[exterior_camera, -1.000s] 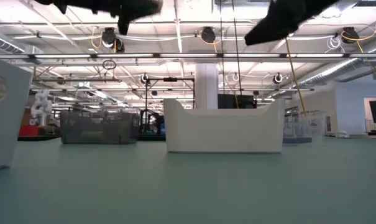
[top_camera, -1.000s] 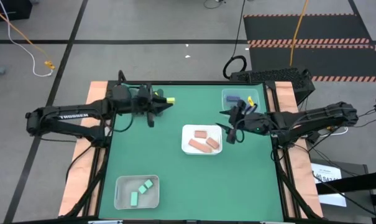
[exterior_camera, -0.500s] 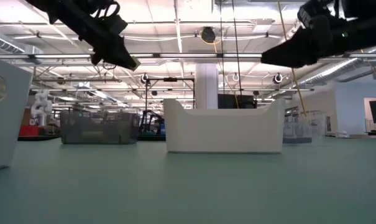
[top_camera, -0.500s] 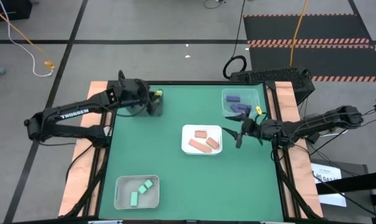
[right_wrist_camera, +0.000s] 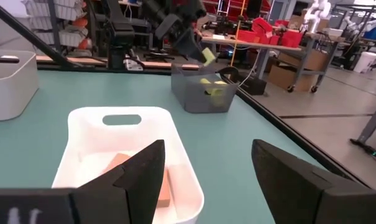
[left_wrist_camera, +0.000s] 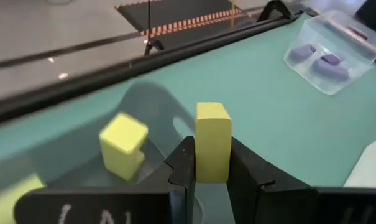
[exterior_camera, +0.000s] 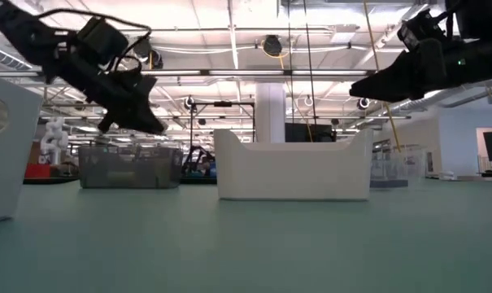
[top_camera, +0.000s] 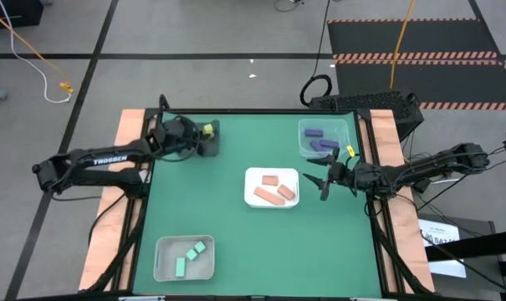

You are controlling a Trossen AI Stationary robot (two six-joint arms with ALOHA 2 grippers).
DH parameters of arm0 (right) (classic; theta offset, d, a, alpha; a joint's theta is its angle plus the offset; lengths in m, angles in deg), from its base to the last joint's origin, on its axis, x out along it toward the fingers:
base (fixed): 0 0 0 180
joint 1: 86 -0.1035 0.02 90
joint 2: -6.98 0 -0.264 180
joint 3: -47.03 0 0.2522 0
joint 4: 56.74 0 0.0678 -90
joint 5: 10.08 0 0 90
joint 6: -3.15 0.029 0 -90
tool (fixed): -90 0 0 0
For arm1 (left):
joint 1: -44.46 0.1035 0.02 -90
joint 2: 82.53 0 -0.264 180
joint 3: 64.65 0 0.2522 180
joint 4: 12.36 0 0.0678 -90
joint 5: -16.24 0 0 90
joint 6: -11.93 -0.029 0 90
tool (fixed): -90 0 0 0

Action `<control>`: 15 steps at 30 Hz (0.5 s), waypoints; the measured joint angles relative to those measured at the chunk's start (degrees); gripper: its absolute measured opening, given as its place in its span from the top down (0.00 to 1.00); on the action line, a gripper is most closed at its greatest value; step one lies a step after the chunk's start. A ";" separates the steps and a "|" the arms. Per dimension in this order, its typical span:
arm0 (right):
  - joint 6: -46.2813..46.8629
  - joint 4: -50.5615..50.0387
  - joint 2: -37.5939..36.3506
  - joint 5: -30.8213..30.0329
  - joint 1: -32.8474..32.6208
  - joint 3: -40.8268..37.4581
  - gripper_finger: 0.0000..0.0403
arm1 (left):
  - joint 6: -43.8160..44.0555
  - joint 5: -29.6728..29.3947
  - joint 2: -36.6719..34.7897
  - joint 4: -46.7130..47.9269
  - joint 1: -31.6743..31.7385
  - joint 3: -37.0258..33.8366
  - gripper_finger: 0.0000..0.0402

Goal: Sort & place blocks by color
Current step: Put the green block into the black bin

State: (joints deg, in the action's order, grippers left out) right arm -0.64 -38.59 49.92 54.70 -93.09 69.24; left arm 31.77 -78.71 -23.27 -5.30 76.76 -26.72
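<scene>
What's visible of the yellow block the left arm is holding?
The yellow block is a small plain bar with rounded edges and a matte, smooth look. It stands upright, its lower part clamped between the two dark fingers of the left pincer, the top sticking out above them. It hangs over the dark grey tray at the table's far left corner, above another yellow block lying inside. Only the fingers touch it.

Bright, even overhead light from ceiling lamps (exterior_camera: 272, 45); soft shadows. Left wrist view: bg blurred around yellow block (left_wrist_camera: 212, 142); low view foreground soft.
</scene>
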 joint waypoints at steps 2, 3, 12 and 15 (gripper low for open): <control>-0.03 -0.46 0.00 0.02 0.00 0.00 0.42 | 2.27 -0.30 -0.02 -3.40 -0.03 -3.15 0.84; 0.01 -0.77 0.01 0.00 0.00 0.00 0.42 | 3.60 -0.92 -0.02 -4.32 -0.03 -4.52 0.83; -0.20 -0.90 0.02 0.02 0.00 0.00 0.42 | 9.05 -5.76 -0.02 -8.66 -0.01 -10.15 0.81; 0.03 -0.90 0.02 0.02 0.00 0.00 0.42 | 9.24 -7.45 -0.02 -8.83 -0.01 -10.01 0.80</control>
State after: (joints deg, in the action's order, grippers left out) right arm -0.61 -39.49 49.94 54.73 -93.09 69.24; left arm 41.01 -86.16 -23.29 -14.13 76.75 -36.73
